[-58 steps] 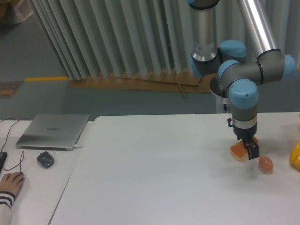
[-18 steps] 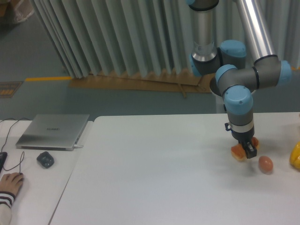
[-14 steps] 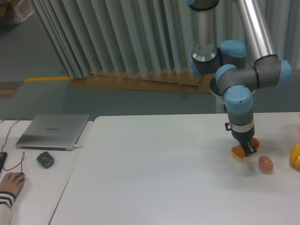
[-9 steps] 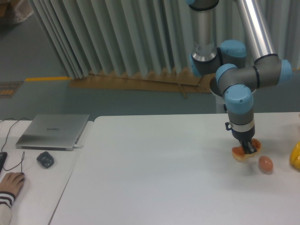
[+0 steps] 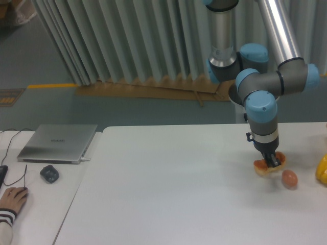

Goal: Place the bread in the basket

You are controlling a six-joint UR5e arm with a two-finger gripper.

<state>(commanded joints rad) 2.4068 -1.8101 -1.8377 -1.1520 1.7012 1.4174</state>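
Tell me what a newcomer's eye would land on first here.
First the blue-jointed arm at the right, its hand down on the orange bread on the white table. Just right of that lies a brown egg; far left, a closed laptop.

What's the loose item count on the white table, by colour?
Golden-orange: 1, the bread, under the gripper
Brown: 1, the egg-shaped thing
Yellow: 1, the yellow thing, cut off by the right edge of the frame
Total: 3
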